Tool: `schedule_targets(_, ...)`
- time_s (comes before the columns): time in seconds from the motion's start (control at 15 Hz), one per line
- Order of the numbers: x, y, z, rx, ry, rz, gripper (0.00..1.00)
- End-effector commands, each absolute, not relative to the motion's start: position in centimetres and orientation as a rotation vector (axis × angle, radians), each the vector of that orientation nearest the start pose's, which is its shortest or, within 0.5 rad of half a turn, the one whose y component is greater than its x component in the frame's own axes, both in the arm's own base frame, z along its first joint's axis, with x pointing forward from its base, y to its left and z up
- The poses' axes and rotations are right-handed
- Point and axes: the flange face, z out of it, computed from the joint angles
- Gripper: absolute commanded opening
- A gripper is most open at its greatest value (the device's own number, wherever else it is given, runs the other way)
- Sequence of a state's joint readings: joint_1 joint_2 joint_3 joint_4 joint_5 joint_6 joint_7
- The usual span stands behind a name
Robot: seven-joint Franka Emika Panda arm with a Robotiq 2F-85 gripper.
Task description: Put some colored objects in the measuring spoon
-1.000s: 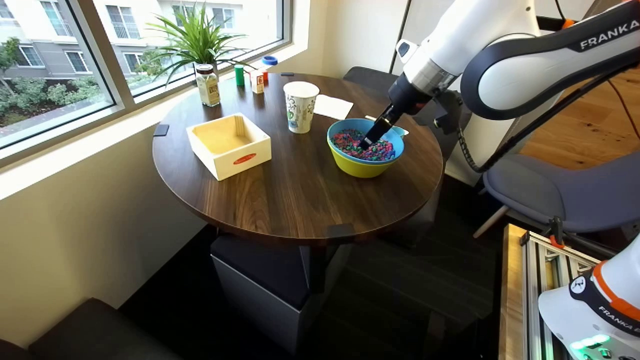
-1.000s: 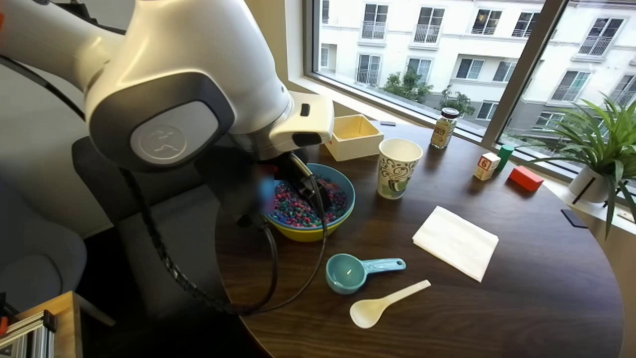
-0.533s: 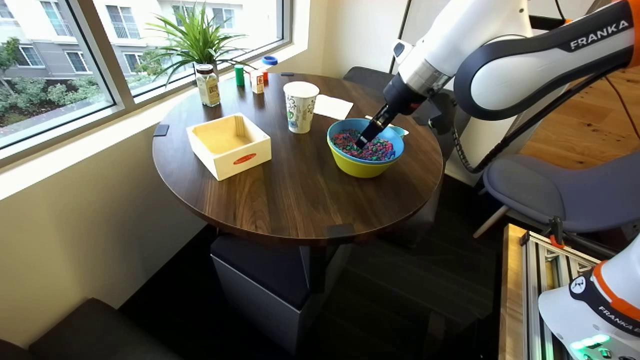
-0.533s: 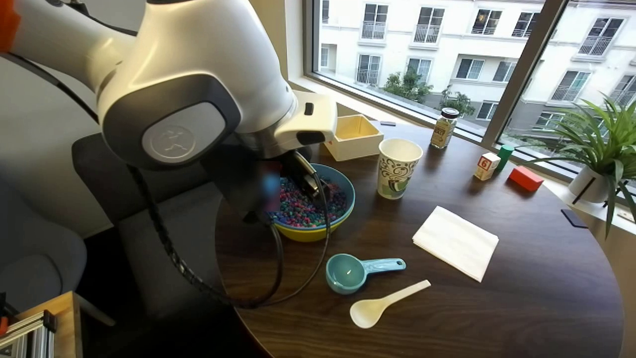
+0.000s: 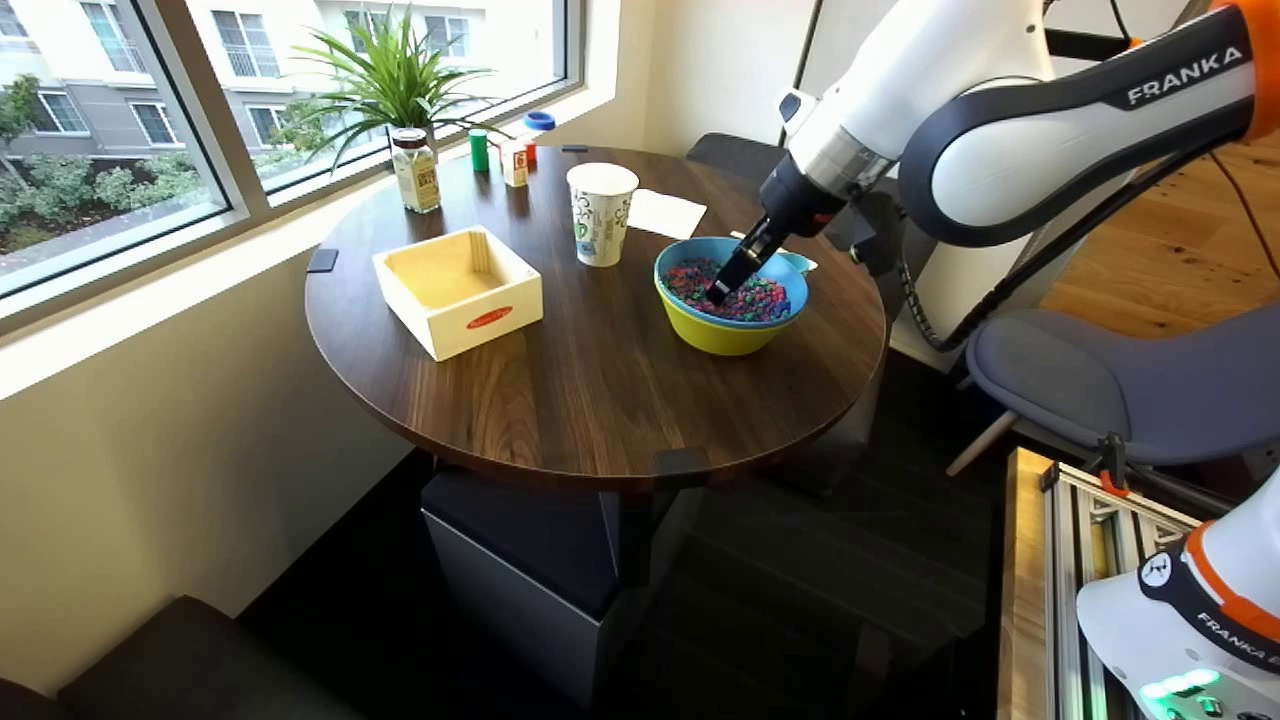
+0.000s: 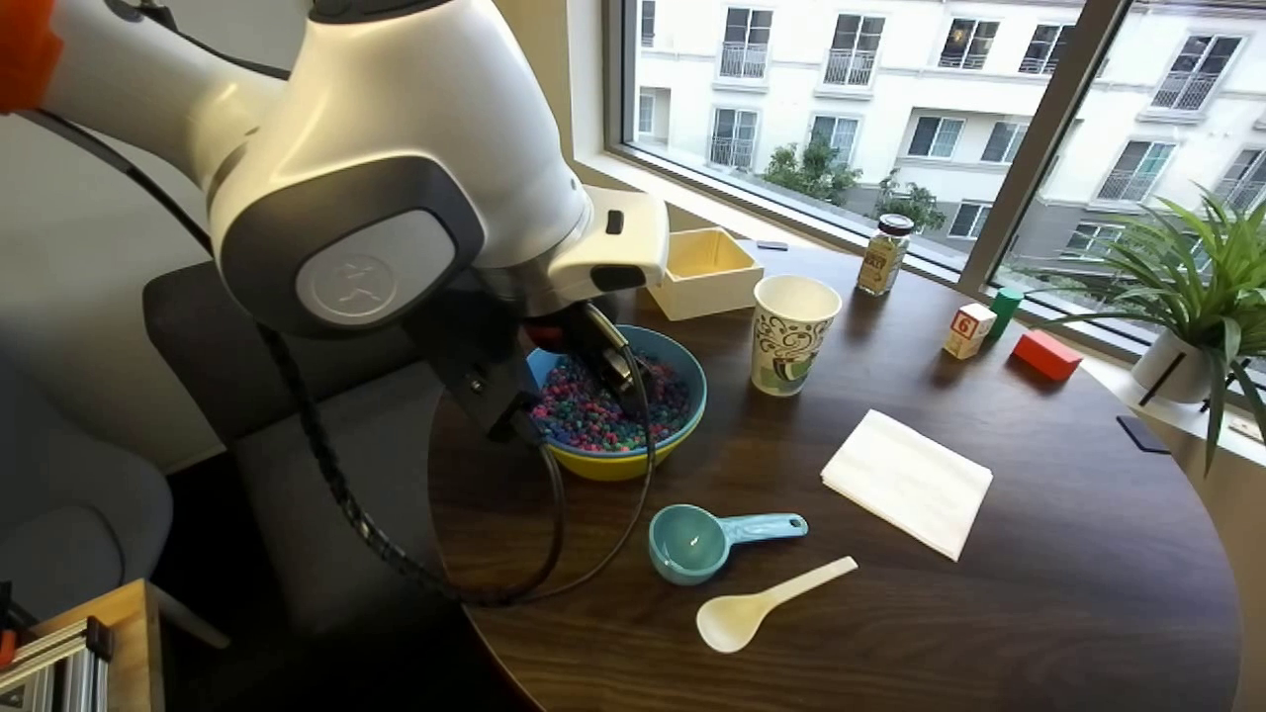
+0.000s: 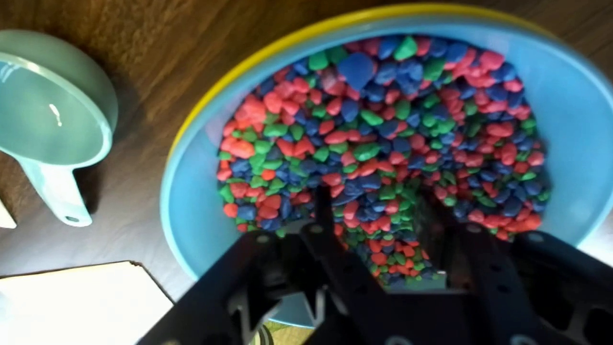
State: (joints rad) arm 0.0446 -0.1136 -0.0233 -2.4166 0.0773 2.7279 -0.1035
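Observation:
The colored objects (image 7: 368, 129) are many tiny red, green and blue bits. They fill a light blue bowl (image 7: 191, 211), which is nested in a yellow bowl (image 5: 715, 337). My gripper (image 7: 376, 206) points down into the blue bowl. Its jaws stand apart with bits in view between them. In an exterior view the gripper (image 5: 718, 292) is low at the bits; I cannot tell how deep the tips are. The teal measuring spoon (image 6: 689, 544) lies beside the bowls with its cup facing up and no bits in it. It also shows in the wrist view (image 7: 52, 115).
A white spoon (image 6: 737, 620) and a folded napkin (image 6: 908, 485) lie near the measuring spoon. A paper cup (image 6: 794, 331) and an open wooden box (image 5: 487, 318) stand near the bowls. A jar (image 5: 416, 172) and small blocks stand by the window. A cable loop (image 6: 556, 514) hangs from the wrist.
The gripper has shifted a little within the bowl, leftward in an exterior view. The arm above it has moved slightly too. The bowls and measuring spoon have not moved.

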Motion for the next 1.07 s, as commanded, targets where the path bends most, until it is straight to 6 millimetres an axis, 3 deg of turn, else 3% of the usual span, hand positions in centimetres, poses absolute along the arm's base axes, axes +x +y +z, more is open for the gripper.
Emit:
schedule_targets(0.0,51.4,1.0,39.8,-3.024,-0.094,-0.673,0.17)
schedule_targets(0.13,51.4,1.0,39.7,-3.024,-0.098,-0.669,0.02)
schedule_targets(0.2,51.4,1.0,39.7,-3.024,-0.098,-0.669,0.00)
schedule_targets(0.53,51.2,1.0,40.2,-3.031,-0.098,-0.669,0.02)
schedule_targets(1.0,50.4,0.1,44.4,-3.014,-0.004,-0.740,0.02)
